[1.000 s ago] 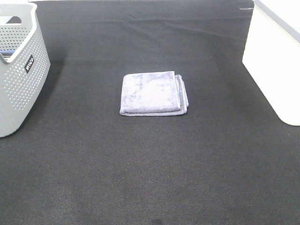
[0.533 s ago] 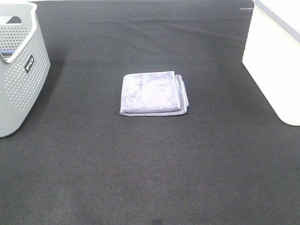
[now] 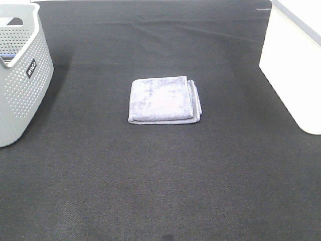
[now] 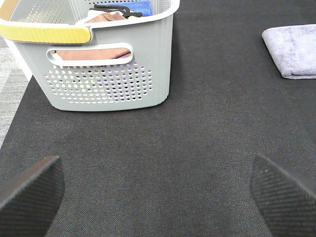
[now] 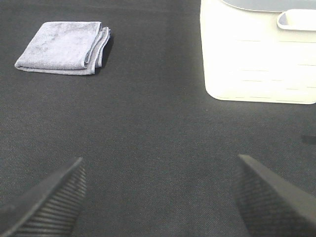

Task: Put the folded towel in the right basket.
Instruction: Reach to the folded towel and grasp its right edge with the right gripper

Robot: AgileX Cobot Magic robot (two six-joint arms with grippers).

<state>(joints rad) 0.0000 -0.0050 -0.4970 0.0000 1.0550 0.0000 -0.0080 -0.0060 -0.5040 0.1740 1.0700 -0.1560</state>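
A folded lavender-grey towel (image 3: pixel 164 99) lies flat on the black mat in the middle of the exterior view. It also shows in the left wrist view (image 4: pixel 292 50) and the right wrist view (image 5: pixel 64 47). The white basket (image 3: pixel 293 65) stands at the right edge; the right wrist view shows its wall (image 5: pixel 256 59). My left gripper (image 4: pixel 155 190) is open and empty, far from the towel. My right gripper (image 5: pixel 160 195) is open and empty, with the towel and the white basket ahead of it. Neither arm shows in the exterior view.
A grey perforated basket (image 3: pixel 22 75) stands at the left edge. In the left wrist view this grey basket (image 4: pixel 106 74) holds cloths and has a yellow strip on its rim. The black mat (image 3: pixel 160 175) covers the table.
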